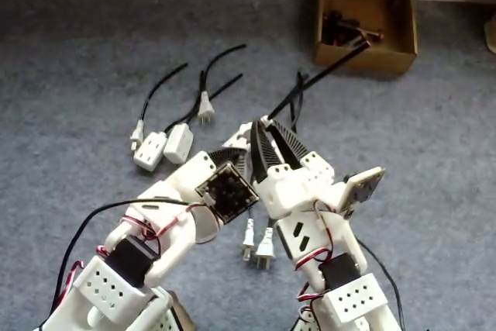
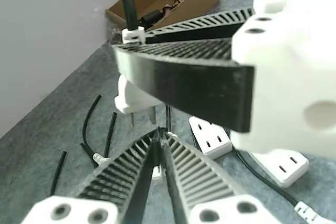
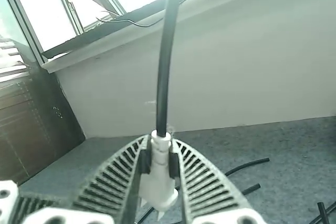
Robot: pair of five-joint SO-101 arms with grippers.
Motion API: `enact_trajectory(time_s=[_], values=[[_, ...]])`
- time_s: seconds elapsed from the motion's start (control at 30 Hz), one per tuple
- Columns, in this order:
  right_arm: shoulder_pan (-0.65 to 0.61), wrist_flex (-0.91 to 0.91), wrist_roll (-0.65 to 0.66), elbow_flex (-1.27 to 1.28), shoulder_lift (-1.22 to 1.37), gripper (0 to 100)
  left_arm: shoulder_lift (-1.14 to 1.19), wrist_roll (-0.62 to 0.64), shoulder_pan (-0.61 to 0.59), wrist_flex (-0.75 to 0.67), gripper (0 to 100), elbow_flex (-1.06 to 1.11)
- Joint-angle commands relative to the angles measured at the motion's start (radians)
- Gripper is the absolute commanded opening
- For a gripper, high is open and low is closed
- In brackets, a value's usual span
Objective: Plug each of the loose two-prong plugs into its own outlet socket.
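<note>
My right gripper (image 3: 160, 142) is shut on a white two-prong plug (image 3: 159, 184) whose black cord (image 3: 165, 51) runs straight up from it. In the high view this gripper (image 1: 263, 125) hangs above the carpet mid-table, its cord (image 1: 325, 75) trailing toward the box. The left wrist view shows the held plug (image 2: 131, 98) with prongs down, above two white outlet sockets (image 2: 210, 137) (image 2: 283, 163). My left gripper (image 2: 157, 134) is shut, its tips meeting just below that plug. Two more sockets (image 1: 149, 150) (image 1: 178, 143) lie to the left. Loose plugs (image 1: 204, 110) (image 1: 256, 244) rest on the carpet.
A cardboard box (image 1: 403, 32) with dark parts inside stands at the back right. Another plug with its cord (image 1: 138, 136) lies beside the left sockets. Black cord pieces (image 2: 89, 124) are scattered on the grey carpet. A wall borders the far side.
</note>
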Motion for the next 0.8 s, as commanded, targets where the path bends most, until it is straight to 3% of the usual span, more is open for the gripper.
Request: enact_trajectory(time_s=[0.0, 0.77], values=[[0.015, -0.019, -0.005, 0.076, -0.013, 0.5, 0.004, 0.003, 0.021, 0.015, 1, -0.039], [0.008, -0.019, -0.009, 0.074, -0.013, 0.5, 0.015, 0.009, -0.035, -0.103, 1, -0.033]])
